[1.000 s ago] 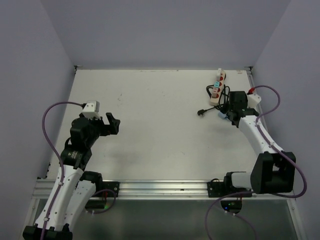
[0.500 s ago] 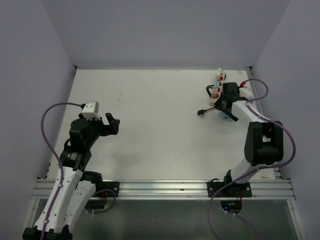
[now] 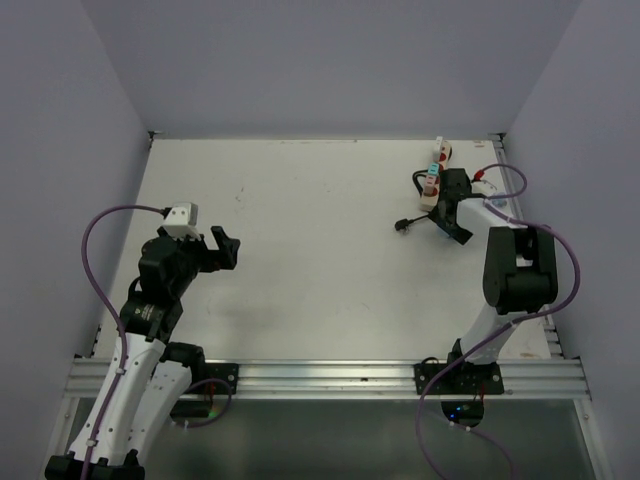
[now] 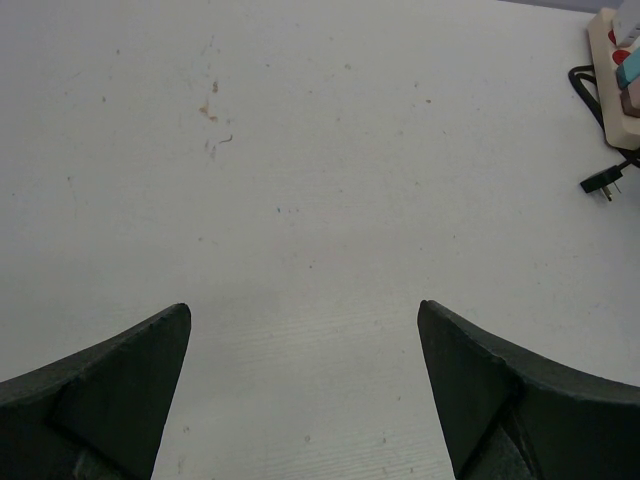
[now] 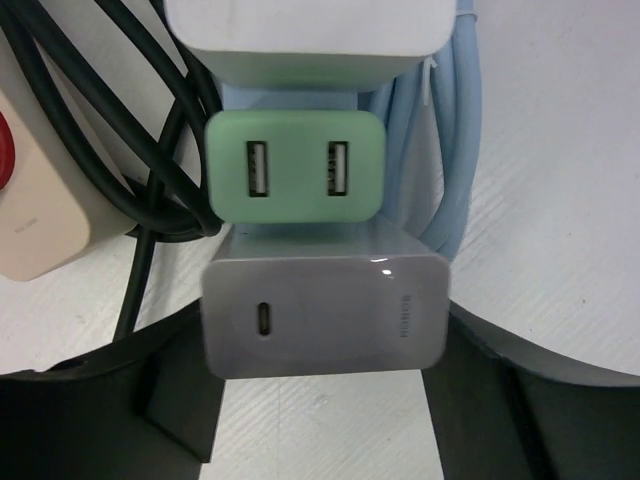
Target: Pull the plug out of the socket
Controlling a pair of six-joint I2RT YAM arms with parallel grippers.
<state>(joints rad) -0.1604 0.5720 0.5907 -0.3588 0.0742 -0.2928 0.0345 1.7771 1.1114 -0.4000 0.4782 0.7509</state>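
Observation:
In the right wrist view a white charger plug [image 5: 325,315] with one USB-C port sits plugged in, right below a green two-port USB adapter [image 5: 295,168] and another white plug [image 5: 310,35]. My right gripper [image 5: 325,335] is open, its fingertips [image 5: 185,370] on either side of the white charger, close to its sides. From above, the right gripper [image 3: 452,215] is over the plugs beside the beige power strip [image 3: 436,172]. My left gripper [image 3: 228,248] is open and empty over bare table at the left, also seen in its wrist view [image 4: 305,330].
Black cables [image 5: 150,150] loop between the beige strip [image 5: 35,210] and the plugs. A light blue cable [image 5: 450,150] runs along the right of the plugs. A loose black plug [image 3: 402,226] lies on the table left of the strip. The walls stand close on the right and at the back.
My right arm has folded in toward the power strip and the gripper has moved over the plugs. The left arm has not moved.

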